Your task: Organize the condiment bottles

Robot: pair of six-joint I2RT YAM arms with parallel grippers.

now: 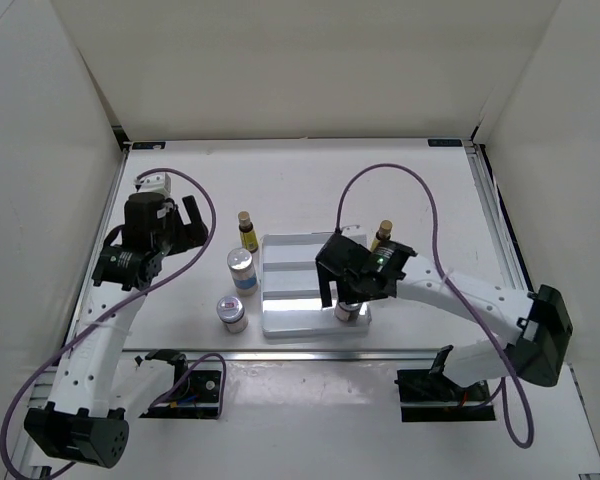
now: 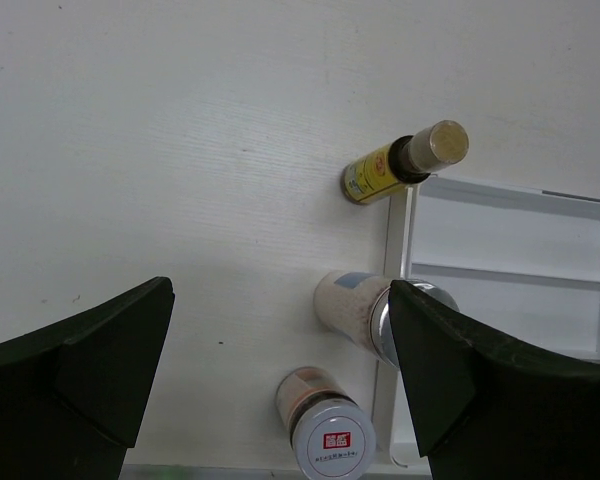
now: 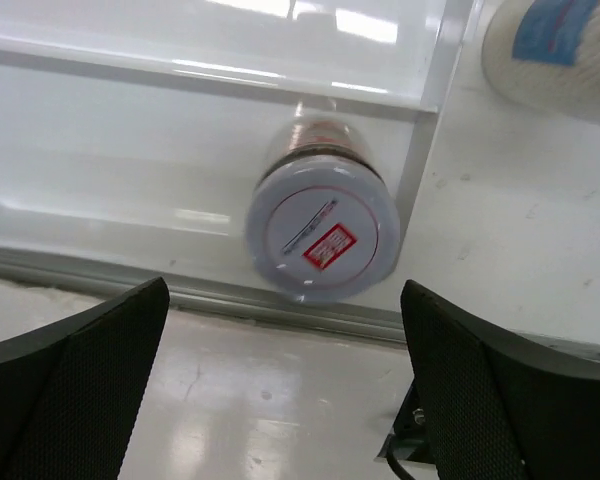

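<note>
A white, silver-capped condiment bottle (image 3: 323, 240) with a red mark on its cap stands in the near right corner of the white tray (image 3: 100, 150). My right gripper (image 3: 285, 290) hangs open just above it, fingers apart on either side and touching nothing. From the top it is the bottle (image 1: 347, 311) under the right gripper (image 1: 346, 292). Left of the tray (image 1: 295, 295) stand a brown bottle (image 1: 247, 231), a blue-labelled white one (image 1: 242, 270) and another white one (image 1: 231, 313). My left gripper (image 1: 188, 222) is open and empty, left of these.
A second brown bottle (image 1: 382, 235) stands by the tray's far right corner. A blue-labelled white bottle (image 3: 560, 50) sits on the table just right of the tray. The tray has a divider (image 3: 180, 75) across it. White walls enclose the table.
</note>
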